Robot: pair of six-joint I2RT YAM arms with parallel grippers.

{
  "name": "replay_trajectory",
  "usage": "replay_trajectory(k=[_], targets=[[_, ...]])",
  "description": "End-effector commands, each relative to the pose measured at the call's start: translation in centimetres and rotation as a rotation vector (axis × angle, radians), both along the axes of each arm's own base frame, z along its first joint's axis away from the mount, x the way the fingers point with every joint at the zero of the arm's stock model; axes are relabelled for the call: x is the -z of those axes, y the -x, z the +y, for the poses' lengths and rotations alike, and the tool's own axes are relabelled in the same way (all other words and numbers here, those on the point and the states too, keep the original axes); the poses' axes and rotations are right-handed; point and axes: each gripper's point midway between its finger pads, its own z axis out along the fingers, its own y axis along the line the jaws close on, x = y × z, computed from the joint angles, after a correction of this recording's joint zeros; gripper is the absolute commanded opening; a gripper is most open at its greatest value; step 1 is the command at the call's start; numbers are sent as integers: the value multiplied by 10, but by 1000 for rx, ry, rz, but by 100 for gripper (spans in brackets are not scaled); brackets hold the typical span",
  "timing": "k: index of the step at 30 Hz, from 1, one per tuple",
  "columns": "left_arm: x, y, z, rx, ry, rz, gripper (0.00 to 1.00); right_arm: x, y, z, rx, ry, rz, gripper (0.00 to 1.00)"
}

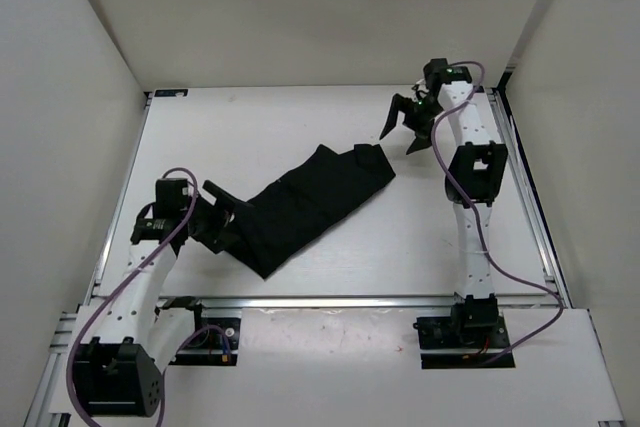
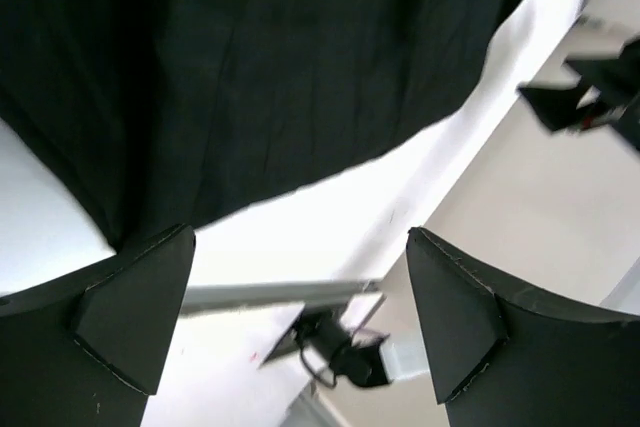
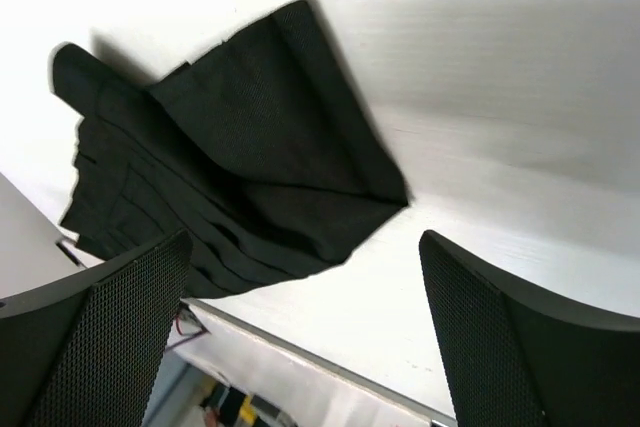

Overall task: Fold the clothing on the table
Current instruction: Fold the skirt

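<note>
The black pleated clothing [image 1: 315,202] lies flat on the white table [image 1: 410,237], stretched diagonally from near left to far right. My left gripper [image 1: 224,215] is open at its near-left end, with nothing between the fingers; in the left wrist view the clothing [image 2: 280,67] fills the area just beyond the left gripper [image 2: 300,247]. My right gripper [image 1: 403,137] hangs open just past the far-right corner, apart from it. In the right wrist view the clothing [image 3: 250,167] lies on the table beyond the empty right gripper [image 3: 305,247].
A metal rail [image 1: 350,301] runs along the table's near edge, with the arm bases in front of it. White wall panels [image 1: 330,7] close the table on the back and both sides. Purple cables [image 1: 520,277] trail along the arms.
</note>
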Motion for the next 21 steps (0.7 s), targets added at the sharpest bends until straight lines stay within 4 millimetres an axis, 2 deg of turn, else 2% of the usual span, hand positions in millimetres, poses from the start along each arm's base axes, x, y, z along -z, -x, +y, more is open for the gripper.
replay_trajectory(k=[1, 3, 4, 5, 6, 7, 8, 9, 10, 11, 12, 14, 15, 17, 18, 19, 20, 21], targets=[[-27, -27, 17, -22, -34, -133, 98, -56, -1, -7, -2, -10, -114, 100], [-34, -33, 15, 1, -53, -139, 98, -73, -7, -12, 6, -8, -172, 99], [-28, -27, 11, 37, -66, -108, 99, -86, -5, -13, 9, -1, -200, 99], [-30, -26, 2, 75, -89, -114, 99, -86, -2, -18, 13, -9, -189, 99], [-35, -26, -2, 103, -100, -139, 99, -95, -1, -24, 28, -23, -200, 99], [-33, -20, -12, 137, -104, -137, 99, -94, 5, -34, 43, -26, -179, 99], [-33, -17, -23, 155, -102, -140, 98, -81, 14, -38, 55, -32, -114, 99], [-37, -17, -30, 152, -83, -157, 99, -82, 21, -48, 74, -30, -100, 99], [-35, -12, -45, 196, -76, -160, 99, -89, 26, -47, 71, -45, -101, 99], [-35, -7, -58, 217, -70, -155, 98, -88, 28, -56, 98, -58, -86, 99], [-36, -5, -69, 248, -82, -157, 99, -89, 28, -57, 102, -82, -83, 99], [-39, -11, -83, 304, -148, -176, 98, -93, 27, -57, 102, -136, -82, 99], [-38, -16, -80, 328, -233, -212, 99, -100, 21, -57, 92, -153, -120, 99], [-41, -28, -79, 391, -358, -202, 99, -100, 12, -56, 82, -125, -148, 99], [-45, -29, -84, 437, -397, -227, 99, -106, 9, -57, 87, -115, -166, 99], [-54, -42, -91, 461, -406, -259, 98, -106, 3, -53, 77, -101, -192, 99], [-63, -53, -104, 482, -394, -294, 99, -99, 0, -47, 61, -71, -190, 99], [-70, -58, -114, 512, -380, -334, 99, -104, -1, -33, 34, -51, -217, 99]])
